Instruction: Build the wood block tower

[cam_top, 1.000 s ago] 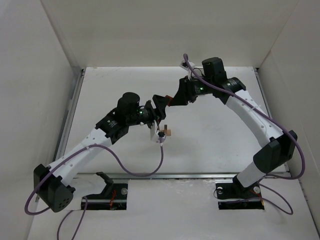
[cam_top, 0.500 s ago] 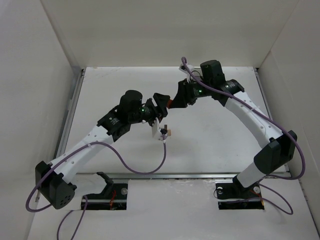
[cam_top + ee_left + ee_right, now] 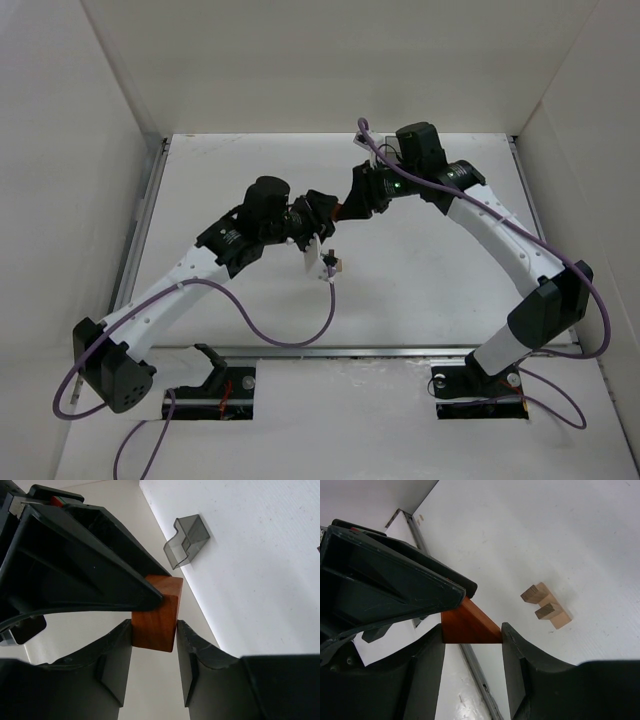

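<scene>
arms [image 3: 165, 295]: white links, black joints | cables [image 3: 270, 343]: purple | left claw [image 3: 154, 625]: black fingers

Robotics lab: white-panelled enclosure [image 3: 330, 60] around table [image 3: 420, 290]

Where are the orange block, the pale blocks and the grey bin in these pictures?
orange block [image 3: 155, 620]: left wrist view, front face.
pale blocks [image 3: 548, 611]: right wrist view, lower piece.
grey bin [image 3: 192, 532]: left wrist view, its wall.

Left arm [image 3: 190, 275] and right arm [image 3: 500, 230] reach inward, meeting mid-scene; left gripper [image 3: 154, 630] and right gripper [image 3: 472, 630] face each other, both clamped on one orange block [image 3: 161, 602].
</scene>
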